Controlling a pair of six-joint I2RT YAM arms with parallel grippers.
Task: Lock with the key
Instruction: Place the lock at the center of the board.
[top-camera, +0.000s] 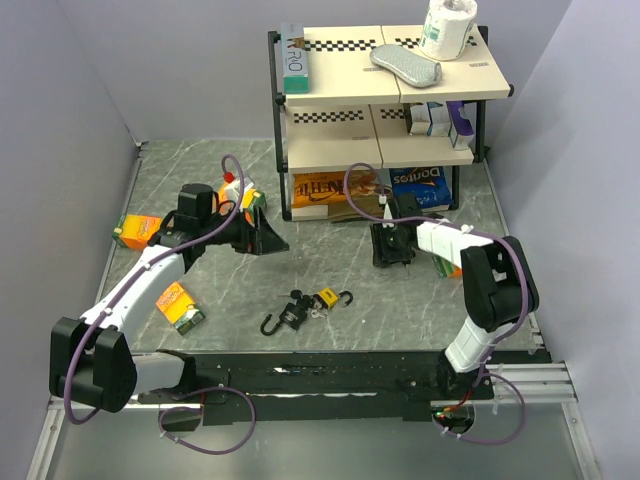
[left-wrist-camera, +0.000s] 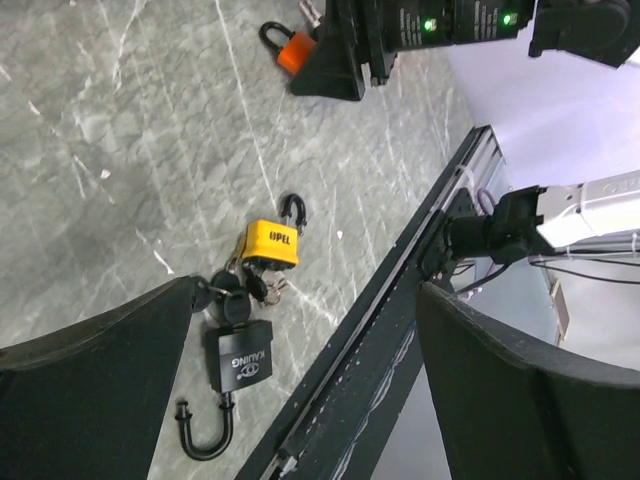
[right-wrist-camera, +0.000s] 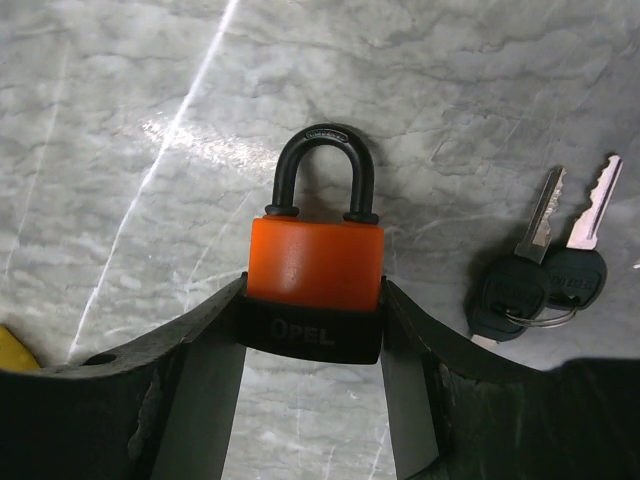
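Gripping the orange padlock (right-wrist-camera: 315, 265) by its lower body, the right end effector (right-wrist-camera: 315, 320) holds it on the desk (right-wrist-camera: 120, 100), shackle closed. Two ringed keys (right-wrist-camera: 545, 275) lie just beside it. The left end effector (left-wrist-camera: 310, 400) is spread wide and holds nothing, above a yellow padlock (left-wrist-camera: 272, 243) and a black padlock (left-wrist-camera: 240, 362), which lie close together well apart from the orange one.

Table (top-camera: 330, 262): grey marble pattern, white veining. Orange padlock (right-wrist-camera: 315, 262): black shackle. Right of it, keys (right-wrist-camera: 545, 285): black heads. Yellow padlock (left-wrist-camera: 271, 243). Black padlock (left-wrist-camera: 240, 360).
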